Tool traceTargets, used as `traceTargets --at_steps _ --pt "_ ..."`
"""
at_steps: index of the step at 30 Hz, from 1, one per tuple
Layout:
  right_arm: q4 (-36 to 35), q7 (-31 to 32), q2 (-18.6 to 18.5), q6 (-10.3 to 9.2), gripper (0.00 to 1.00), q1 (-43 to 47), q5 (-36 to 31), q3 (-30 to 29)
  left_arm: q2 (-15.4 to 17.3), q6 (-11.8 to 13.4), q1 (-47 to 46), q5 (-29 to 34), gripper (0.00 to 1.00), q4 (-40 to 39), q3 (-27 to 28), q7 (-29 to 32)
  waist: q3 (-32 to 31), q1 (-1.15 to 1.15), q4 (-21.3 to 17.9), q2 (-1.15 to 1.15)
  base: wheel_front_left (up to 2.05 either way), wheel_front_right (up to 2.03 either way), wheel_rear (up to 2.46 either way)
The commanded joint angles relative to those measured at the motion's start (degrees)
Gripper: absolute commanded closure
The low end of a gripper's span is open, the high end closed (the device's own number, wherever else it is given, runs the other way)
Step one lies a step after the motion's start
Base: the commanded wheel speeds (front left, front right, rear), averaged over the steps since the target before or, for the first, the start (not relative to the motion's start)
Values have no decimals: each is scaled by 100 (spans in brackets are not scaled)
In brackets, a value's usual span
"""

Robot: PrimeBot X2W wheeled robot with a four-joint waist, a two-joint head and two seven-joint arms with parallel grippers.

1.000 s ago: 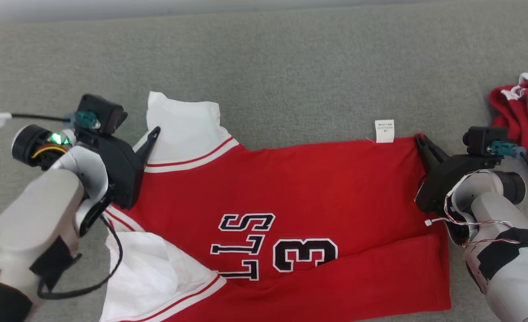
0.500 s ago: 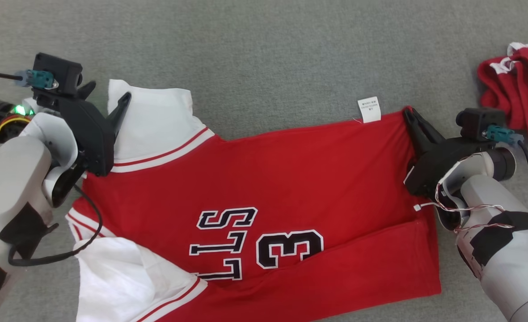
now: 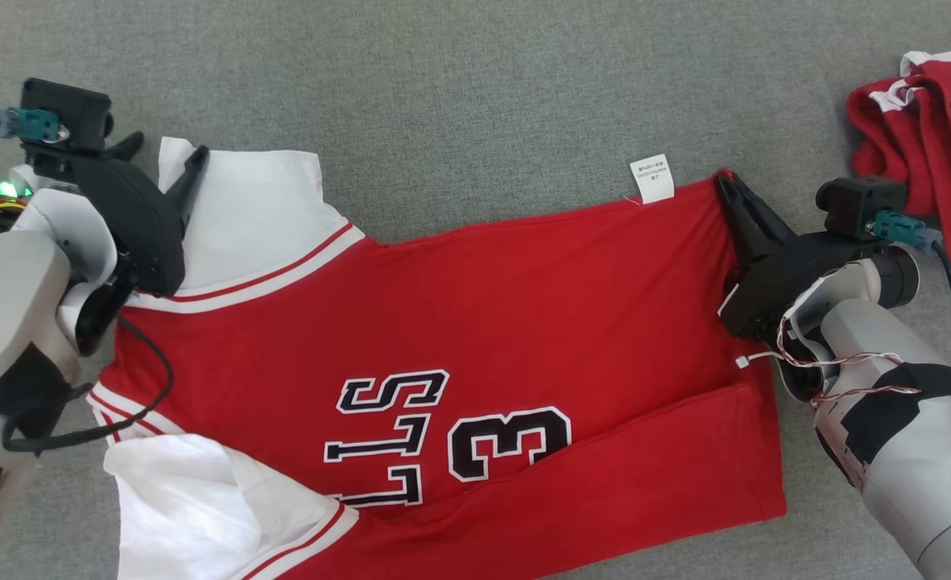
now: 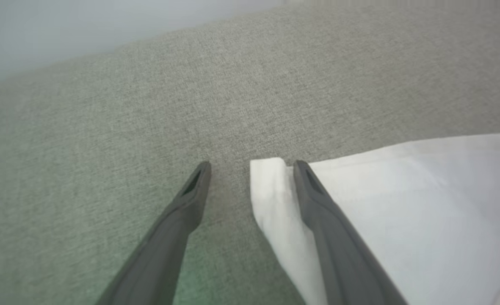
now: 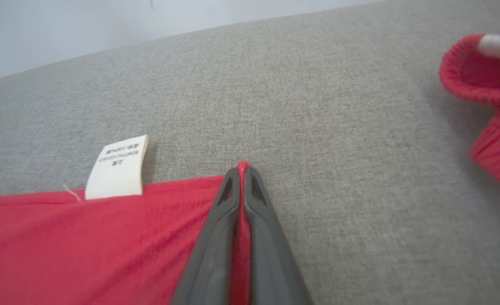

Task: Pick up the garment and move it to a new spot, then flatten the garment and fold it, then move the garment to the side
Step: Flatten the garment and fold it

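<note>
Pinching flat red jersey (image 3: 539,314) corner: right gripper (image 5: 242,171).

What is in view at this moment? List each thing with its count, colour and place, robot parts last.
surface: one, grey fabric, under everything
jersey: one, red and white with black lettering and a 3, spread across the middle
tag: one, white, sticking out from the jersey's far edge, beside the right pincer
second garment: one, red with white trim, bunched at the upper right, apart from the jersey
forearms: two, pale grey, lower left and lower right
left pincer: one, dark, open, astride the jersey's white edge at the upper left
right pincer: one, dark, shut on the jersey's red far-right corner
</note>
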Motion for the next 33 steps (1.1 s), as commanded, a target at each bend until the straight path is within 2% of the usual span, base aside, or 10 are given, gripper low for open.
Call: traceTargets --at_steps 1,11,16,17,18,19,20,21,25,33 --pt "271 77 -94 -77 100 197 55 79 13 15 -57 -46 0 51 -9 -13 1 0 7 0 0 0 0" --pt "427 -60 -116 -78 100 150 296 323 128 14 -145 -362 0 -50 -74 -102 20 0 42 0 0 0 0" --pt "500 -102 -120 -78 100 149 390 432 140 14 -33 -516 0 -60 -214 88 0 0 58 0 0 0 0" --pt "512 -111 -118 -78 100 143 400 451 125 14 -16 -536 9 -52 -238 95 -3 0 58 0 0 0 0" --pt "520 -114 -114 -78 100 133 418 470 116 14 -15 -550 28 -39 -255 89 -3 0 57 0 0 0 0" --pt "527 -123 -110 -78 100 118 435 492 114 14 -27 -549 72 -22 -266 50 -1 0 55 0 0 0 0" --pt "531 -130 -104 -78 100 99 460 513 121 14 -57 -481 97 -15 -314 13 2 0 50 0 0 0 0" --pt "532 -138 -101 -78 100 85 479 531 117 14 -69 -464 100 -16 -351 3 2 0 47 0 0 0 0" --pt "560 -163 -108 -78 100 57 550 595 136 14 -147 -453 100 -58 -452 -111 -28 0 51 0 0 0 0" --pt "549 -257 -129 -77 100 -160 478 463 211 15 -348 -149 100 -122 -577 -981 -250 0 121 0 0 0 0"
